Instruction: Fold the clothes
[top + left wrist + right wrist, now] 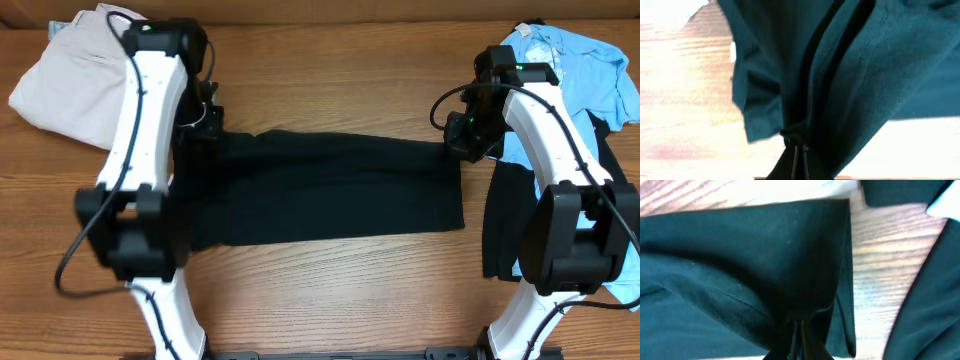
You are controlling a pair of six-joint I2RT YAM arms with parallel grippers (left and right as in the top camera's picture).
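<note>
The black T-shirt [330, 190] lies folded into a long band across the middle of the table. My left gripper [205, 125] is shut on its far left corner, and the cloth hangs bunched from the jaws in the left wrist view [799, 142]. My right gripper [462, 140] is shut on its far right corner, with the cloth gathered at the jaws in the right wrist view [800, 322]. The light blue tee [585, 70] lies at the far right. Another black garment [500, 220] lies under my right arm.
Beige folded trousers [70, 75] lie at the far left corner. Bare wooden table [330, 290] runs along the front and behind the shirt.
</note>
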